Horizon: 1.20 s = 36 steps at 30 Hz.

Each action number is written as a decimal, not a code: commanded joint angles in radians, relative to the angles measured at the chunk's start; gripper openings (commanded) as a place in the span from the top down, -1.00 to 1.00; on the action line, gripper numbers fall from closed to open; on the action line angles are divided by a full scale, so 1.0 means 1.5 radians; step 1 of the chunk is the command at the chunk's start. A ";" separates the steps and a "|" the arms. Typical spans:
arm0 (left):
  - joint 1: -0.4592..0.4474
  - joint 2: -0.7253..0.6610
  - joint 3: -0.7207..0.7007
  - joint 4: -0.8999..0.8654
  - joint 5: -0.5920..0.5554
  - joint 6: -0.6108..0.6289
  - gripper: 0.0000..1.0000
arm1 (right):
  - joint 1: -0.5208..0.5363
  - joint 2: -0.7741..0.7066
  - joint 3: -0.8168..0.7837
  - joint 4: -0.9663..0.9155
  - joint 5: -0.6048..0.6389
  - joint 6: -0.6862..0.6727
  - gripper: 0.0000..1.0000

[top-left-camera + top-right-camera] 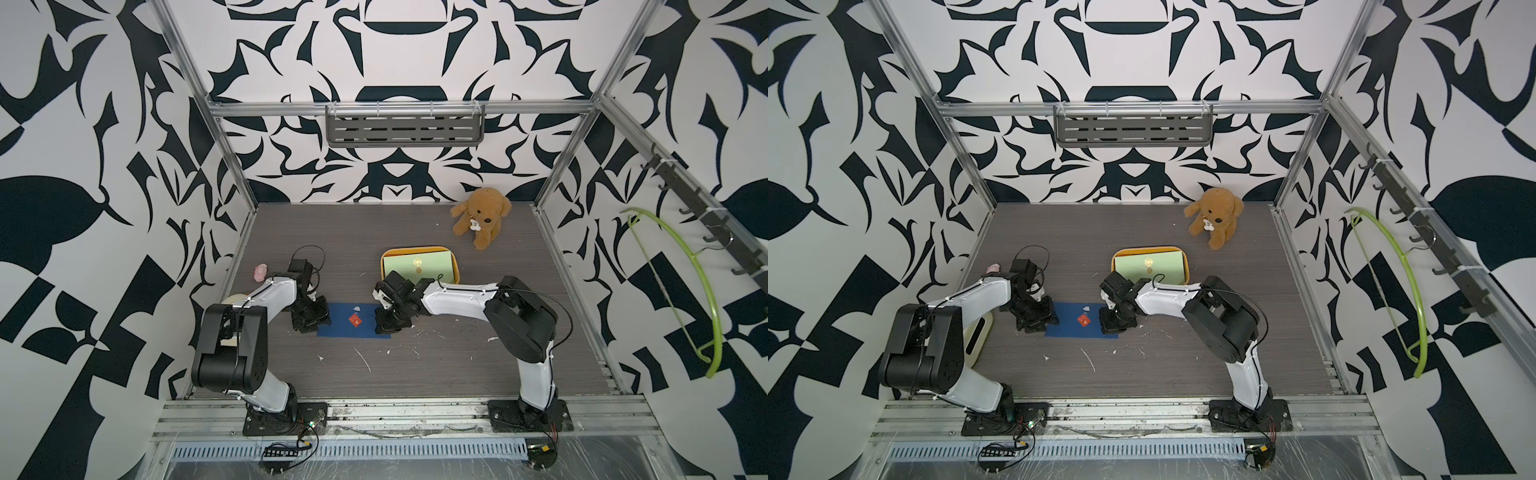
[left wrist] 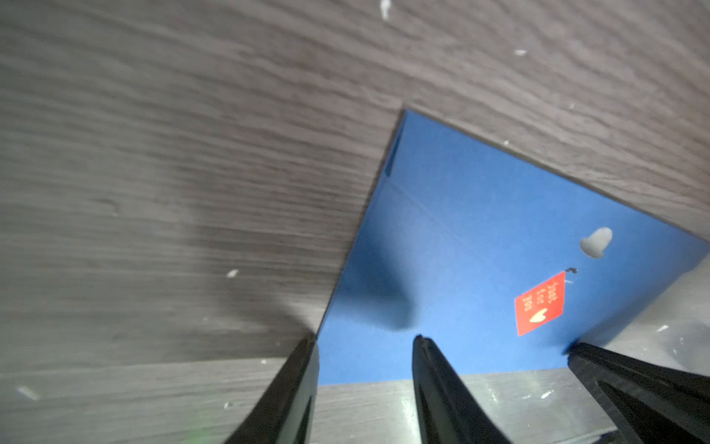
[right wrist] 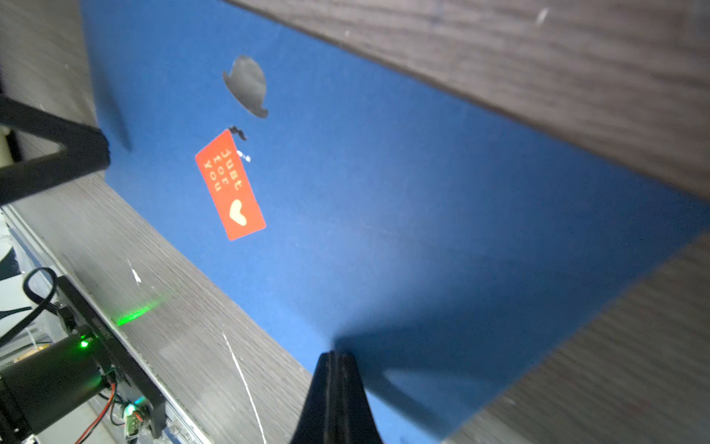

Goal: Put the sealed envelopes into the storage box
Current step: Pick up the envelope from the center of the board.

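Taking a top view as a clock face with twelve at the far wall, a small pink object (image 1: 260,271) lies by the table's (image 1: 415,365) nine o'clock edge. Next, the left gripper (image 1: 311,326) is down at the nine o'clock end of a navy envelope (image 1: 345,328). In the left wrist view its fingers (image 2: 434,376) stand spread: one is at the envelope's corner, the other over the blue paper, and nothing is pinched between them.

The navy envelope lies flat on the table, near its middle. It carries a red "Just for you" sticker (image 3: 230,184), with a pale scrap (image 1: 356,308) at the sticker's twelve o'clock.

At the envelope's three o'clock end is the right gripper (image 1: 384,326). Its fingers are pressed together at the paper's edge, and I cannot tell whether any paper is caught between them.

At the envelope's one o'clock sits the mustard storage box (image 1: 415,249), holding a light green envelope (image 1: 419,266). A brown plush dog (image 1: 482,216) sits at the box's one o'clock. A green hanger (image 1: 702,291) hangs on the three o'clock wall.
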 commanded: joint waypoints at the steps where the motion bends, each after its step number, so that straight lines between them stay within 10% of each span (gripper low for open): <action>1: -0.002 0.005 -0.002 -0.009 0.046 0.014 0.09 | -0.003 0.016 0.001 -0.075 0.051 -0.030 0.90; 20: -0.003 -0.028 0.095 -0.041 -0.015 0.013 0.13 | -0.008 -0.081 0.030 -0.151 0.072 -0.081 0.88; 36: -0.009 0.023 0.049 0.058 0.002 0.062 0.12 | -0.065 -0.181 -0.068 -0.063 0.120 0.057 -0.20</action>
